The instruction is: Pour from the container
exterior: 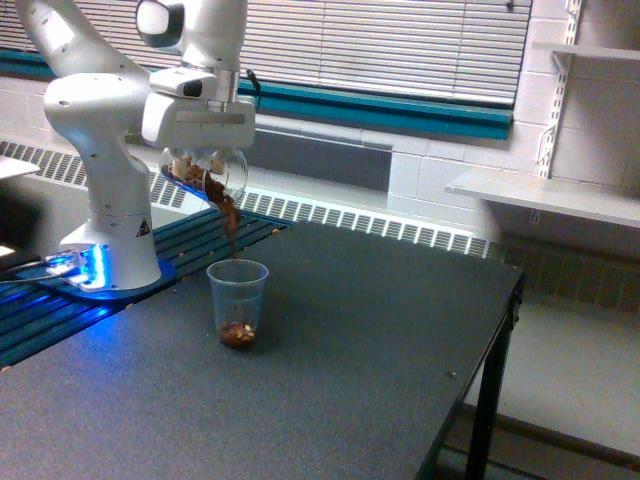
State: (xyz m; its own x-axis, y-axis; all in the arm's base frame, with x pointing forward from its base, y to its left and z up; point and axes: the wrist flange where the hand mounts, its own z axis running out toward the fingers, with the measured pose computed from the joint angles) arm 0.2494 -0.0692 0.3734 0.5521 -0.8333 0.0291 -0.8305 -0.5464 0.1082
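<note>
Above the plastic cup (237,302) on the dark table (350,340), the gripper (205,150) pinches the container (205,172), tilted mouth-down toward the exterior view's right. 1 thin stream of brown bits (230,225) falls from its lip into the cup. Judged status: pour under way. A small brown pile lies in the cup's bottom; some brown material shows inside the container, so emptying is left to do.

container (205,172): clear glass, glossy | cup (237,300): clear ridged plastic | table (330,350): dark, matt, speckled
</note>
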